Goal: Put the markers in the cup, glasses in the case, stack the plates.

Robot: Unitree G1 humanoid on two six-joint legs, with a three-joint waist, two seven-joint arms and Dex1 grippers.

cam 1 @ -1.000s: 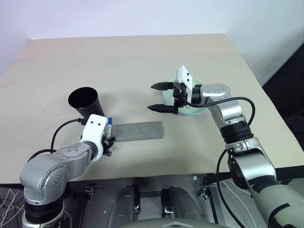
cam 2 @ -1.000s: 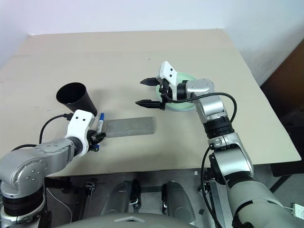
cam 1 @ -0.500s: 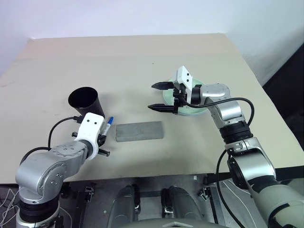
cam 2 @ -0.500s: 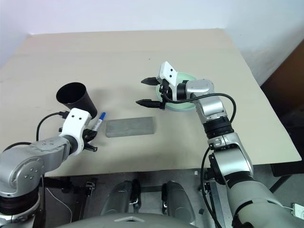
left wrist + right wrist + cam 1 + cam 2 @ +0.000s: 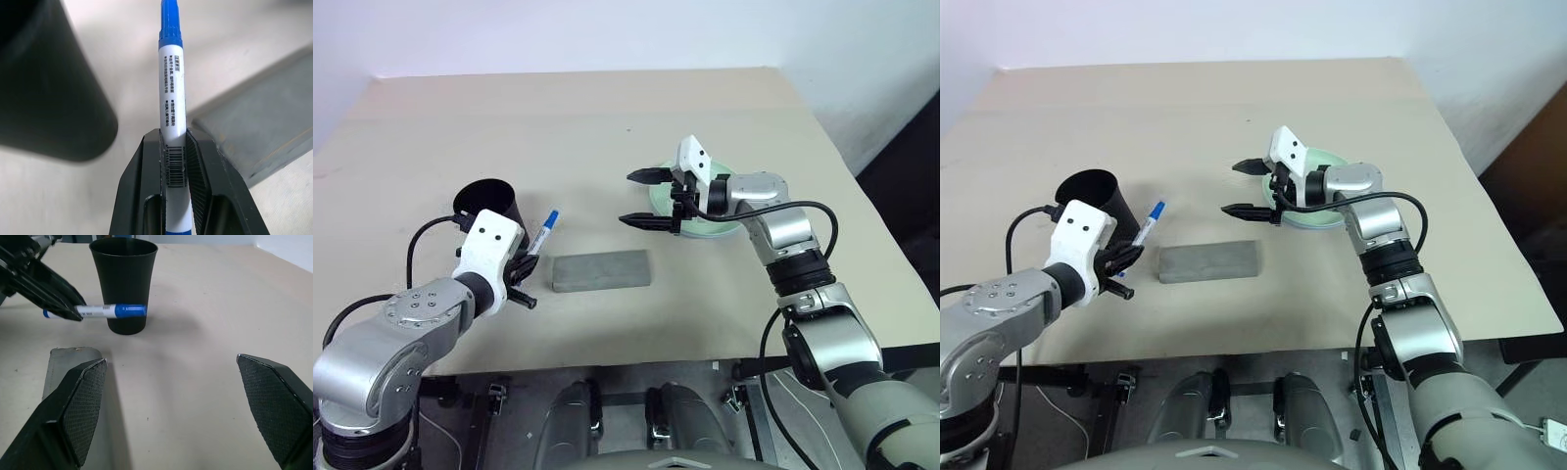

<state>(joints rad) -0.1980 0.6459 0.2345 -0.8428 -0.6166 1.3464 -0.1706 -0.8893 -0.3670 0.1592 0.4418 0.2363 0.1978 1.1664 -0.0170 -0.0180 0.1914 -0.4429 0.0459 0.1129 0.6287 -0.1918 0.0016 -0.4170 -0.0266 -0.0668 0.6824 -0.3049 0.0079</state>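
Observation:
My left gripper (image 5: 526, 264) is shut on the white body of a blue-capped marker (image 5: 544, 231), held above the table with its cap slanting up. The black cup (image 5: 487, 208) stands upright just beside it; in the left wrist view the marker (image 5: 171, 93) sits between the pads next to the cup (image 5: 44, 88). The grey case (image 5: 601, 270) lies closed and flat on the table. My right gripper (image 5: 628, 199) hovers open, pointing left, over bare table. A pale green plate (image 5: 1327, 159) lies under its wrist. The glasses are out of view.
The beige table (image 5: 568, 127) stretches wide behind the cup and case. Its front edge runs just below the case, its right edge past my right arm. From the right wrist, the cup (image 5: 124, 279), marker (image 5: 105, 310) and case (image 5: 61, 357) line up ahead.
My left gripper has closed on the blue-capped marker and lifted it off the table, up next to the cup. The right gripper has stayed still and open.

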